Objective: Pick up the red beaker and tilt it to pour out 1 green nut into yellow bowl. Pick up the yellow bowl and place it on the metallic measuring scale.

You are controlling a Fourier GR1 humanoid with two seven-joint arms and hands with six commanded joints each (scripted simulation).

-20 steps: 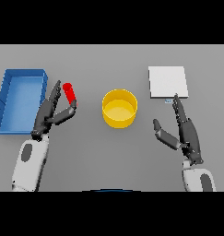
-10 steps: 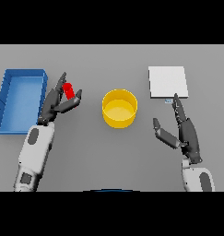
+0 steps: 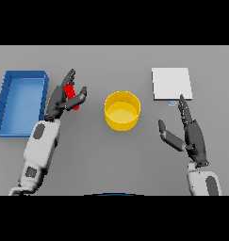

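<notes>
A: Where's the red beaker [image 3: 71,95]?

B: Left of the yellow bowl [image 3: 122,110], beside the blue tray [image 3: 19,77], with the left hand [image 3: 59,101] curling its fingers and thumb round it.

A: How should it handle?

B: Probably light, stiff and smooth, so it could slip; a grip round the middle of its side looks best for tilting.

A: And the right hand [image 3: 193,136]?

B: Idle over the desk [image 3: 111,160], fingers straight and apart, just below the metallic measuring scale [image 3: 171,83]
</notes>
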